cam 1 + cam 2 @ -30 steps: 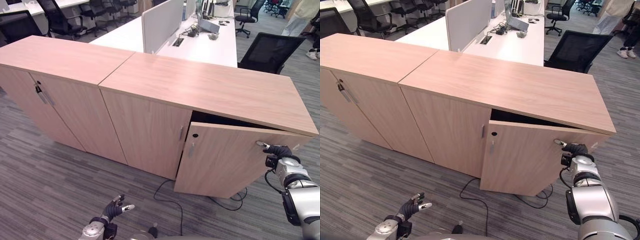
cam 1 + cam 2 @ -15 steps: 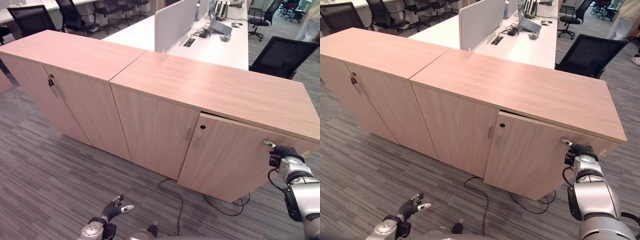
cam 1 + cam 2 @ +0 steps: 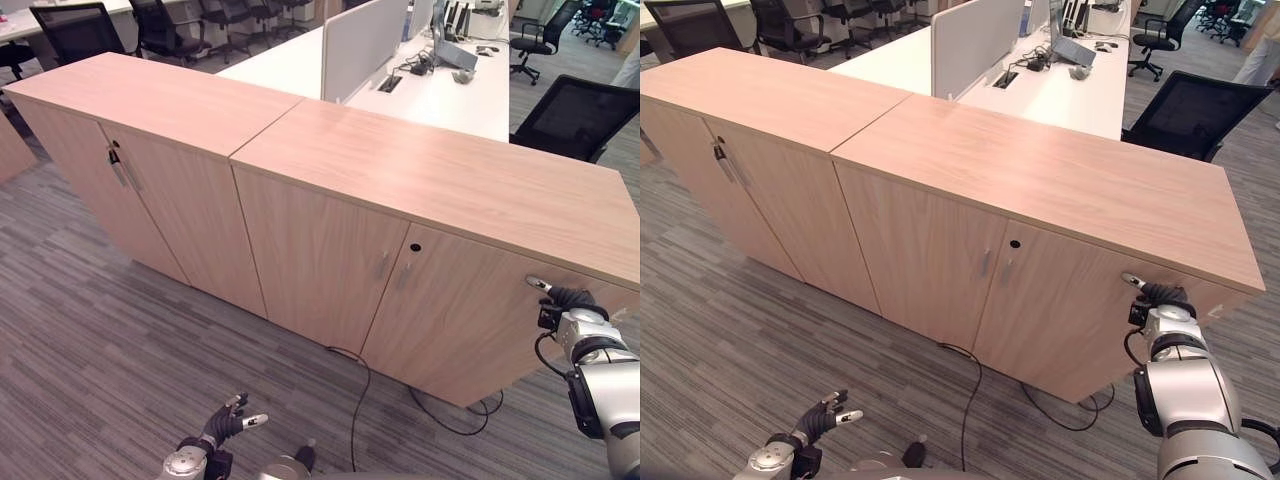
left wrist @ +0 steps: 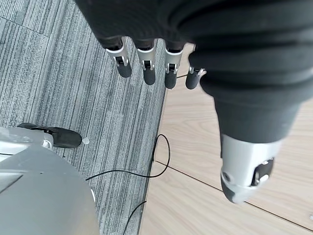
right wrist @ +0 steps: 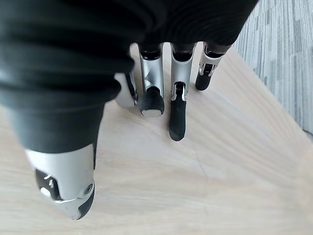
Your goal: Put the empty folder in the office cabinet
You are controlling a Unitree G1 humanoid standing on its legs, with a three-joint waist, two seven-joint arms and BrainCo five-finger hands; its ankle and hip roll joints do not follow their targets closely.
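1. Since a second ago the right-hand door [image 3: 470, 320] of the office cabinet [image 3: 420, 180] has swung from well ajar to nearly flush with its neighbour; the dark gap under the top panel is gone. My head camera has also shifted, so the whole scene sits differently in view.
2. My right hand [image 3: 562, 301] is at the outer upper edge of that door. In its wrist view the fingers [image 5: 178, 105] are extended, tips on or just off the wood panel, curled round nothing. I judge it is pushing the door home.
3. My left hand [image 3: 225, 424] hangs low over the carpet floor [image 3: 110, 340], well apart from the cabinet, fingers [image 4: 145, 63] relaxed and holding nothing.
4. No folder is in either hand, on the cabinet top or on the floor. With the door almost shut, I judge it is already inside, though I cannot confirm this.
5. Deciding relation: the door face lies directly ahead of the right hand, its hinge side to the right. The right hand is far nearer than the left, so any last push falls to it.
6. Progress, as a judgement: closing step, near the end.
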